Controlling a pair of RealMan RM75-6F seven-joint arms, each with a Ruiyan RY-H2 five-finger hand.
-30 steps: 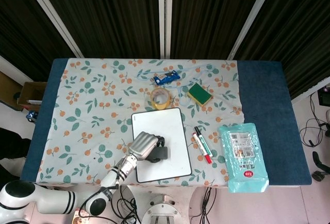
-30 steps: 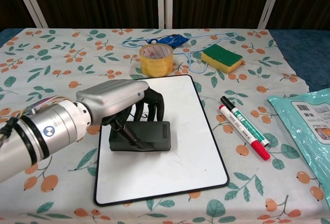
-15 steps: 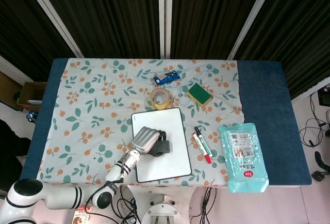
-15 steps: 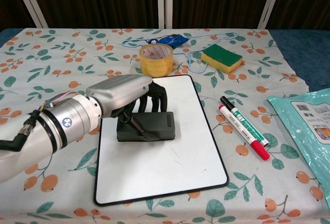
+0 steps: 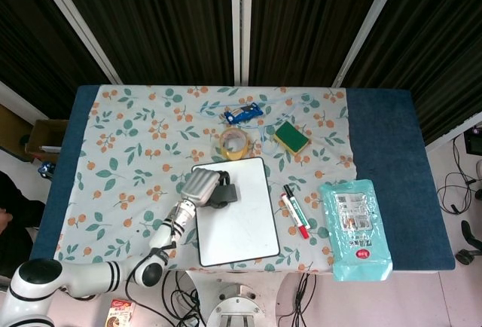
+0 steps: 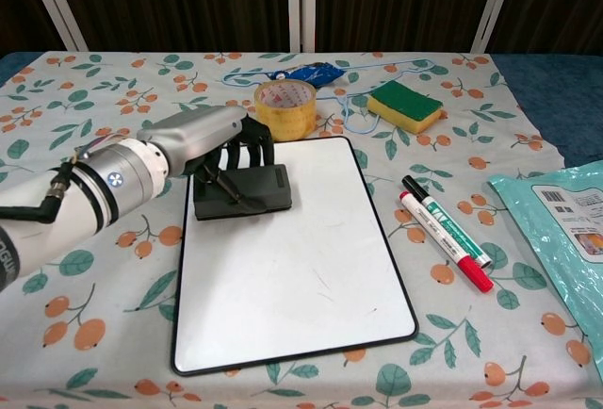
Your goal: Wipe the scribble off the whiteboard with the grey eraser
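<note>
The whiteboard (image 6: 301, 268) (image 5: 242, 214) lies flat near the table's front edge; its surface looks white, with only faint marks near the lower middle. My left hand (image 6: 203, 145) (image 5: 199, 186) grips the dark grey eraser (image 6: 250, 190) (image 5: 224, 193) and presses it on the board's far left corner. Fingers curl over the eraser's far edge. My right hand shows in neither view.
A roll of yellow tape (image 6: 285, 107) stands just beyond the board. A green sponge (image 6: 405, 106) and a blue packet (image 6: 316, 73) lie further back. Two markers (image 6: 448, 239) lie to the right of the board, and a teal wipes pack (image 6: 565, 230) at the far right.
My left hand has slid the eraser from the board's middle left up to its far left corner, away from the front edge.
</note>
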